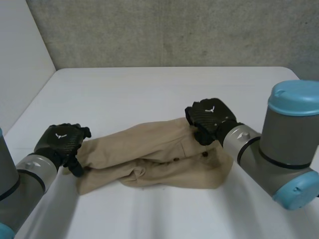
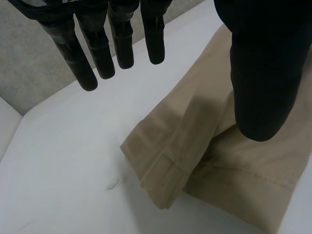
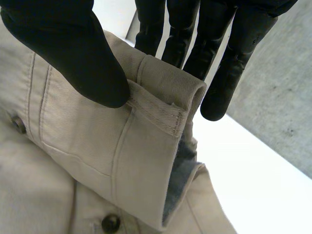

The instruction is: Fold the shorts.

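Overhead: shorts [image 1: 149, 157] rumpled on the counter [image 1: 149, 89], left hand [image 1: 60, 142] at the leg end, right hand [image 1: 212, 117] at the other end. Left wrist: fingers [image 2: 97, 53] straight and wide of the thumb [image 2: 263, 73], holding nothing, hems [image 2: 161, 170] just below. Right wrist: fingers [image 3: 183, 29] and thumb pinching the waistband [image 3: 161, 97]. Likely to drag and bunch if lifted by that one pinch alone.

— How does the left hand [image 1: 62, 142] stand?
— Fingers straight and spread, thumb apart, its arm [image 1: 27, 172] low at the near left.
— And the right hand [image 1: 212, 118]?
— Thumb and fingers pinch the shorts [image 1: 149, 159] between them, forearm [image 1: 244, 142] reaching inward.
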{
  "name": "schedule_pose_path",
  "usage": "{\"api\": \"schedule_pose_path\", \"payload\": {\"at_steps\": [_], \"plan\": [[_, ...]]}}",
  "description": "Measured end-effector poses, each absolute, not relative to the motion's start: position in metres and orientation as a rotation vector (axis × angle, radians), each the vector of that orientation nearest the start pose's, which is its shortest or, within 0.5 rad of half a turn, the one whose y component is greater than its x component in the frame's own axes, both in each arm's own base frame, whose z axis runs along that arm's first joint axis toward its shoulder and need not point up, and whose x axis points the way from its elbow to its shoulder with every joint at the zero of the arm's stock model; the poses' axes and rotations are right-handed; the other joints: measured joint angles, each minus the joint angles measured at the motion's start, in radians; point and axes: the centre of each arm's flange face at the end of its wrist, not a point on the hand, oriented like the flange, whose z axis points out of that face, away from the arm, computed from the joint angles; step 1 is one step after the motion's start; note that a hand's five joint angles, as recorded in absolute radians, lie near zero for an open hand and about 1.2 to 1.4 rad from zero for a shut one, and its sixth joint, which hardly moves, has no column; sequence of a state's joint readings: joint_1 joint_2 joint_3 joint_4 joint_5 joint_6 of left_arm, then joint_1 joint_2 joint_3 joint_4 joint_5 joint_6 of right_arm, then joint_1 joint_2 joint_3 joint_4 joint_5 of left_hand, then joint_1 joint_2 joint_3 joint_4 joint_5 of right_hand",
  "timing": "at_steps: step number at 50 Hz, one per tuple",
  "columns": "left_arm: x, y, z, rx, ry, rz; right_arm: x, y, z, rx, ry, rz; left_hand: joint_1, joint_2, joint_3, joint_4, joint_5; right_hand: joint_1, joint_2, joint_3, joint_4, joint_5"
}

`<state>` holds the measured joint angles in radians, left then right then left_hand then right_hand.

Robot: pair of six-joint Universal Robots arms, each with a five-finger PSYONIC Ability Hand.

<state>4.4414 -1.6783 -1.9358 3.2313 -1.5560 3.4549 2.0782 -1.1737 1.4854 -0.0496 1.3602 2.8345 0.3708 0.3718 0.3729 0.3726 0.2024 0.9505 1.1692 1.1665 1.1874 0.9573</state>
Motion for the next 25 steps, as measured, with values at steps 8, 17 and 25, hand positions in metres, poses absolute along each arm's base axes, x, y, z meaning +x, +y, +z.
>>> {"api": "schedule_pose_path", "payload": {"at_steps": [8, 17, 25], "plan": [[-0.204, -0.239, 0.169, 0.766, 2.478, -1.737, 0.301, -0.235, 0.215, -1.04, 2.017, -1.714, 0.031, 0.026, 0.028, 0.026, 0.025, 0.0, 0.0, 0.0, 0.002, 0.006], [-0.21, -0.261, 0.154, 0.773, 2.472, -1.741, 0.289, -0.239, 0.214, -1.024, 2.062, -1.716, 0.759, 0.801, 0.796, 0.805, 0.759, 0.0, 0.0, 0.0, 0.003, 0.006], [-0.215, -0.262, 0.157, 0.804, 2.462, -1.75, 0.282, -0.242, 0.211, -1.042, 2.102, -1.704, 0.759, 0.818, 0.813, 0.817, 0.759, 0.0, 0.0, -0.001, 0.003, 0.006]]}}
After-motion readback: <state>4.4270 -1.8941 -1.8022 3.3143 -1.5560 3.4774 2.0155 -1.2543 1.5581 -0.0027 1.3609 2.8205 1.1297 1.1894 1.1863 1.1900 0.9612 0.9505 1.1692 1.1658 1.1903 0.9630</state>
